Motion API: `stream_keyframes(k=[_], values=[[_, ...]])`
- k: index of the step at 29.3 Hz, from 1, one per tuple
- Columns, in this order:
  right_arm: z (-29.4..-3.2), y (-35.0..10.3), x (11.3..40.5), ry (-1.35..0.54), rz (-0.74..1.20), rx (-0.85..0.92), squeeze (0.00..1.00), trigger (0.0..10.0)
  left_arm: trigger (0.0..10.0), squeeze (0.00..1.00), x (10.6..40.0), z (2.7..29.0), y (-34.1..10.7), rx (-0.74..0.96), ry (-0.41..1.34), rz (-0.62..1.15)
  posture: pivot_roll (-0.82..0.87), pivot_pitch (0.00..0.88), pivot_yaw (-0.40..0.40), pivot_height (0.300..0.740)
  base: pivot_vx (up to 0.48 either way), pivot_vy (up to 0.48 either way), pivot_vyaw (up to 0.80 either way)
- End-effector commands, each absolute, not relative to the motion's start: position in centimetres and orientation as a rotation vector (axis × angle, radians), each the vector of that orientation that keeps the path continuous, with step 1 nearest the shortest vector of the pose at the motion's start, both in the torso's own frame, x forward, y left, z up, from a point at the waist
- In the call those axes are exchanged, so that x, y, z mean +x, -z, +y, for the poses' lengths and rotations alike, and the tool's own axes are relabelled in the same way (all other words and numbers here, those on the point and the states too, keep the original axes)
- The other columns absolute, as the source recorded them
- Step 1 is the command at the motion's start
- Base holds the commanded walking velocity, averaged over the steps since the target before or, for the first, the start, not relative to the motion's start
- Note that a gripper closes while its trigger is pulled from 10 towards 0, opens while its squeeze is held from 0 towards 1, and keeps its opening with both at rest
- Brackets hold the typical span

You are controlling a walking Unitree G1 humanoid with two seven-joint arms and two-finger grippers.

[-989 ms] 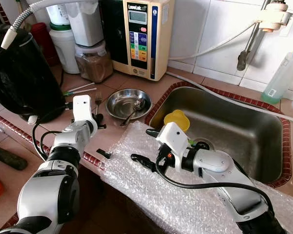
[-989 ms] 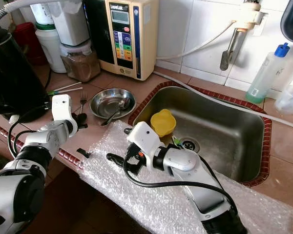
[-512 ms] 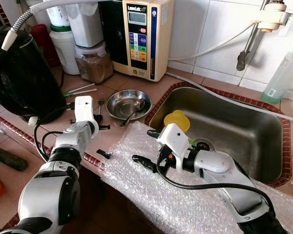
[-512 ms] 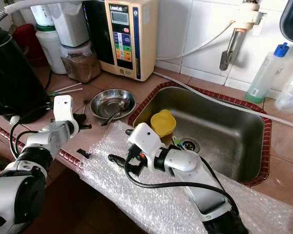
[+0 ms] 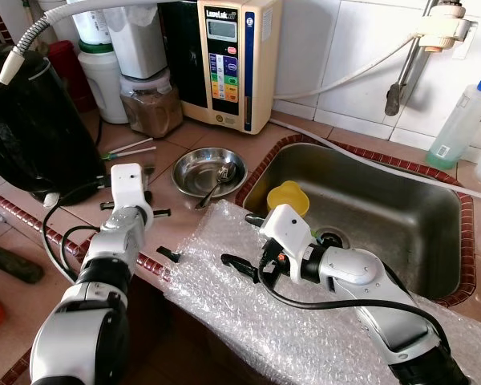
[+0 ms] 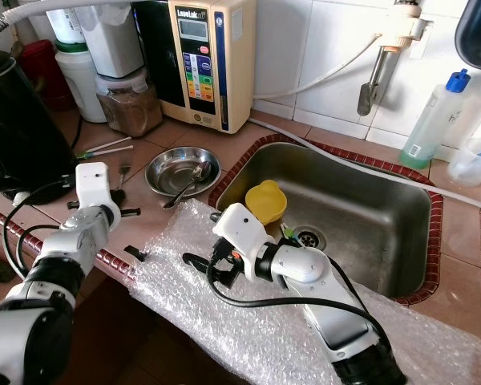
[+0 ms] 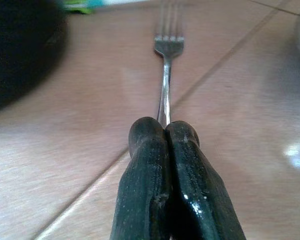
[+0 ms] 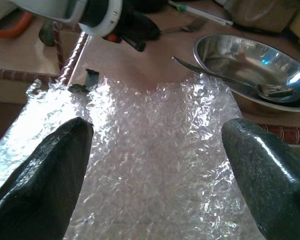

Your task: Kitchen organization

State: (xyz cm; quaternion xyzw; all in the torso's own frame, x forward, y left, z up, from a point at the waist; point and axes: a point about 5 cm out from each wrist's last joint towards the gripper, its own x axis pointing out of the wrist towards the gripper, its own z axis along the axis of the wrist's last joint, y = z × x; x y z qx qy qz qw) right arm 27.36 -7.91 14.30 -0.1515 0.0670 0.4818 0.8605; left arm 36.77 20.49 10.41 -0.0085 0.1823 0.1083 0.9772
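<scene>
A steel fork lies on the tiled counter, tines pointing away from me, left of the steel bowl. My left gripper is shut on the fork's handle, low on the counter. A spoon leans out of the bowl. A sheet of bubble wrap is spread over the counter's front edge. My right gripper hovers just above it, open, with nothing between its fingers. A yellow cup rests in the sink.
A black kettle stands at the left. Jars and a water ioniser line the back wall. Green-tipped sticks lie behind the fork. A small black piece sits by the red tile edge. A bottle stands far right.
My left gripper has shifted a little to the left and nearer to me, and the fork has moved with it. The right gripper has stayed over the bubble wrap.
</scene>
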Motion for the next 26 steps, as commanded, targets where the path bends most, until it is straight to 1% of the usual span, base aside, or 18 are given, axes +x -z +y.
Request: stream_keyframes(k=[1, 2, 4, 10, 15, 16, 17, 18, 26], values=[[-8.1, -14.8, 27.9, -0.984, 0.114, -0.331, 0.00, 10.0, 0.0, 0.00, 36.8, 20.9, -11.0, 0.002, -0.248, 0.322, 0.11, 0.000, 0.037, 0.740, 0.000, 0.000, 0.00], [-8.2, -14.8, 27.9, -0.982, 0.113, -0.332, 0.00, 10.0, 0.0, 0.00, 36.8, 20.9, -11.1, 0.003, -0.250, 0.316, 0.11, 0.000, 0.037, 0.740, 0.000, 0.000, 0.00], [-8.2, -14.8, 28.1, -0.971, 0.111, -0.332, 0.00, 10.0, 0.0, 0.00, 37.0, 20.7, -12.2, 0.102, -0.239, 0.244, 0.11, 0.000, 0.034, 0.740, 0.000, 0.000, 0.00], [-8.3, -14.8, 28.6, -0.949, 0.107, -0.334, 0.00, 10.0, 0.0, 0.00, 37.1, 19.9, -13.4, 0.089, -0.240, 0.183, 0.11, 0.000, 0.033, 0.740, 0.000, 0.000, 0.00], [-8.4, -14.6, 28.7, -0.940, 0.108, -0.335, 0.00, 10.0, 0.0, 0.00, 37.1, 20.0, -13.3, 0.105, -0.238, 0.181, 0.11, 0.000, 0.032, 0.740, 0.000, 0.000, 0.00], [-8.4, -14.6, 28.7, -0.939, 0.109, -0.335, 0.00, 10.0, 1.8, 0.00, 37.1, 20.2, -13.2, 0.117, -0.240, 0.186, 0.11, 0.000, 0.032, 0.740, 0.000, 0.000, 0.00], [-8.4, -14.5, 28.6, -0.939, 0.110, -0.335, 0.00, 10.0, 7.5, 0.00, 37.1, 20.4, -13.2, 0.098, -0.243, 0.190, 0.11, 0.000, 0.031, 0.740, 0.000, 0.000, 0.00], [-8.4, -14.5, 28.6, -0.938, 0.111, -0.335, 0.00, 10.0, 10.0, 1.00, 37.2, 20.7, -13.2, 0.071, -0.254, 0.192, 0.11, 0.000, 0.031, 0.740, 0.000, 0.000, 0.00], [-8.5, -14.3, 28.6, -0.936, 0.114, -0.337, 0.00, 10.0, 10.0, 1.00, 37.5, 21.7, -13.1, 0.056, -0.294, 0.236, 0.10, 0.000, 0.034, 0.740, 0.000, 0.000, 0.00]])
